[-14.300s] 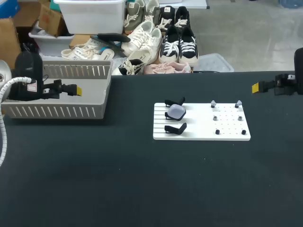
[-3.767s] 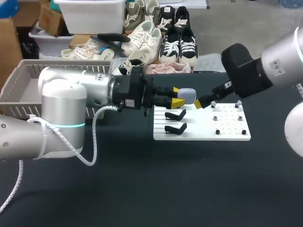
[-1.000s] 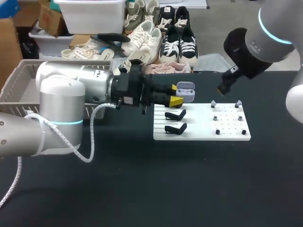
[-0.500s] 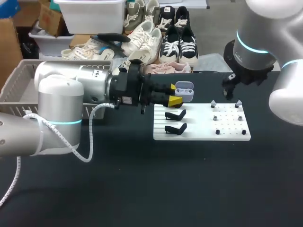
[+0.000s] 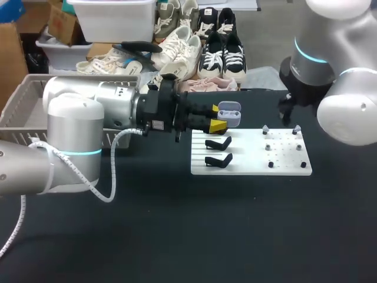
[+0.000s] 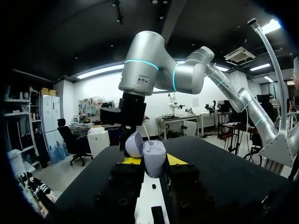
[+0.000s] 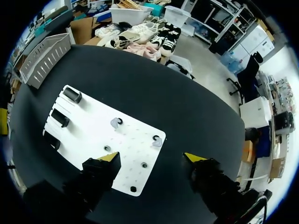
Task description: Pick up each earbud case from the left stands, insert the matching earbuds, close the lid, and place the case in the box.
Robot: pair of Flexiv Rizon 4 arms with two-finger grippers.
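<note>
My left gripper [image 5: 219,117] is shut on a pale lilac earbud case [image 5: 230,114] with its lid open, held in the air just past the white board's [image 5: 247,162] far left corner. In the left wrist view the case [image 6: 153,157] sits between the yellow tips, its lid [image 6: 133,143] tipped back. Two small earbuds [image 5: 265,128] [image 5: 296,128] stand on pegs at the board's far right. My right arm [image 5: 312,65] hangs over them. Its gripper [image 7: 151,157] is open, pointing down, with one earbud [image 7: 157,141] below the gap and the other [image 7: 116,122] beside it.
Black stands [image 5: 218,143] [image 5: 218,160] on the board's left side hold nothing. Small black pegs [image 5: 270,164] dot its right half. A grey slotted basket [image 5: 17,112] sits at the table's far left, partly behind my left arm.
My right arm has swung down and left, turning its gripper to point down over the earbuds at the board's far right. The left arm has lifted the case off its stand.
</note>
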